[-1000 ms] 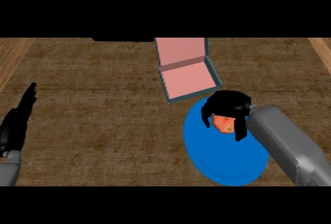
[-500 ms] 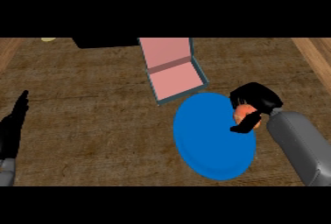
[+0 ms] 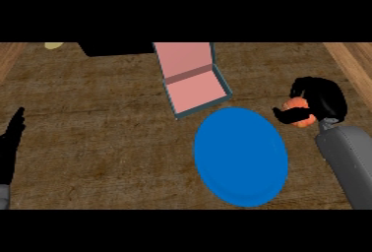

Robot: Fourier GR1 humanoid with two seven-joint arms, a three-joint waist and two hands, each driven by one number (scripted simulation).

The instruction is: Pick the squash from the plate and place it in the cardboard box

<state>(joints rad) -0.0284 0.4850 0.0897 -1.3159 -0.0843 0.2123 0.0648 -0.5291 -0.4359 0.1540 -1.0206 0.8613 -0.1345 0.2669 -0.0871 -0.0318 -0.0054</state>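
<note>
From the head view, my right hand (image 3: 320, 101) was curled round the squash (image 3: 296, 109), of which only an orange patch showed between thumb and fingers, and it hung over the counter (image 3: 94, 133) just off the plate's (image 3: 240, 162) rim at about two o'clock. The blue plate lay bare, so I judged the pick done and the carry under way; what remained was to bring the squash over the cardboard box (image 3: 193, 83) and let it go inside. That box sat at about eleven o'clock from the plate, its near corner almost touching the plate's rim, its pink inside open upward with a flap standing toward twelve o'clock. From my right hand the box lay at roughly nine to ten o'clock, with nothing between them but bare counter and the box's own right wall, which I reckoned I would need to clear before lowering. My left hand (image 3: 12, 140) rested at the view's left edge, fingers straight and pointing up, holding nothing and well apart from the work. A dark block (image 3: 116, 48) sat at the top, just left of the box, and a small pale yellow thing (image 3: 53, 45) showed at the far upper left; I could not tell what either was, and neither stood in my path.
</note>
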